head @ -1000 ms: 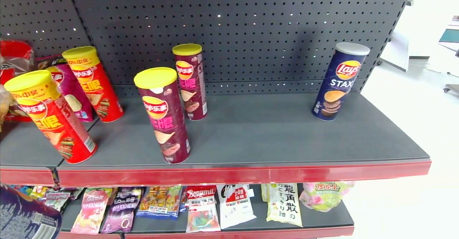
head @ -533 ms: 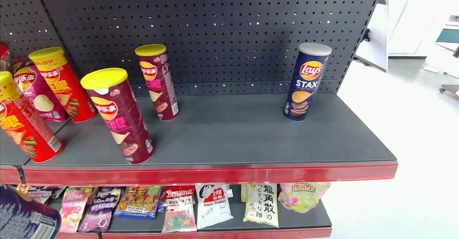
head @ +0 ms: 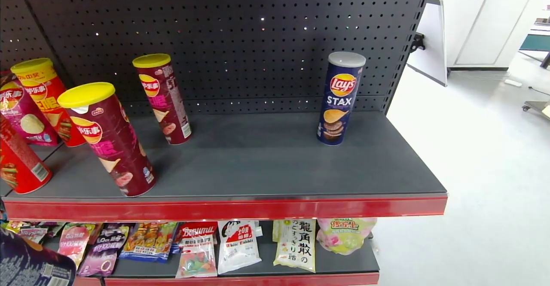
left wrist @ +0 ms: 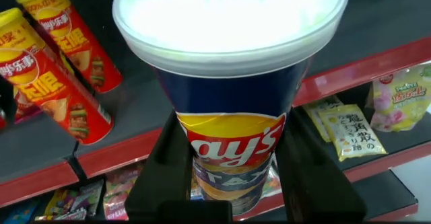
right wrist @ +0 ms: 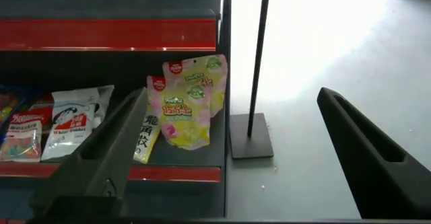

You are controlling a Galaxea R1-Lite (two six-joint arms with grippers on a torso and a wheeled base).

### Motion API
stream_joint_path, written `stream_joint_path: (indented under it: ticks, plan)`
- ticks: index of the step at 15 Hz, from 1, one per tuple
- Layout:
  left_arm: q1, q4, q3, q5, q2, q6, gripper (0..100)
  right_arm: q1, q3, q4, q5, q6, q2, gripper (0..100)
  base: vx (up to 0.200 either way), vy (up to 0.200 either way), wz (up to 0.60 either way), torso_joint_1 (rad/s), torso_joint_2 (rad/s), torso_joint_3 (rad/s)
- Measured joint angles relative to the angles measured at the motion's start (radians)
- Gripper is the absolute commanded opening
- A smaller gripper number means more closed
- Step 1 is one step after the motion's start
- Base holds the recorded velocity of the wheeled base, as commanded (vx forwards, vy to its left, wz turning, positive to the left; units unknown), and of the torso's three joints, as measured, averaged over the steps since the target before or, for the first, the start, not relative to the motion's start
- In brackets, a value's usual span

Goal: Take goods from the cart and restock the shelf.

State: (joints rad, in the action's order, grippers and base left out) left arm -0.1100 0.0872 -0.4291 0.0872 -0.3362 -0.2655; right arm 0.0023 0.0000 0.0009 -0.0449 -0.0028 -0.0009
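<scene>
My left gripper (left wrist: 232,177) is shut on a dark blue chip can (left wrist: 232,116) with a pale lid, held upright in front of the shelf. A corner of that can (head: 30,264) shows at the bottom left of the head view. On the grey upper shelf (head: 266,157) a matching blue can (head: 341,99) stands at the back right. Two maroon cans (head: 107,138) (head: 163,99) with yellow lids stand left of the middle, with red cans (head: 43,99) beyond them at the far left. My right gripper (right wrist: 236,163) is open and holds nothing, low by the lower shelf's end.
Between the maroon cans and the blue can the shelf surface is bare. A red lip (head: 223,208) fronts the shelf, and a pegboard (head: 258,41) backs it. Snack bags (head: 236,245) fill the lower shelf. White floor (head: 494,170) lies right, with a stand pole (right wrist: 259,56).
The head view has swung to the right, so all shelf goods sit further left in the picture. The cans themselves have not moved. The held blue can stays at the bottom left.
</scene>
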Motion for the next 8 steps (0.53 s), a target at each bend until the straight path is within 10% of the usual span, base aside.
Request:
stream_joint_path:
  ticks: [5, 8]
  plan:
    - [-0.007, 0.020, -0.049, 0.070, -0.023, 0.163, 0, 0.004, -0.019, 0.001, -0.023, -0.004, 0.009, 100, 0.000, 0.000, 0.00, 0.000, 0.00, 0.000]
    - [-0.011, 0.025, -0.047, 0.113, -0.058, 0.176, 0, 0.013, -0.181, -0.004, -0.043, 0.048, 0.137, 100, 0.000, 0.000, 0.00, 0.000, 0.00, 0.000]
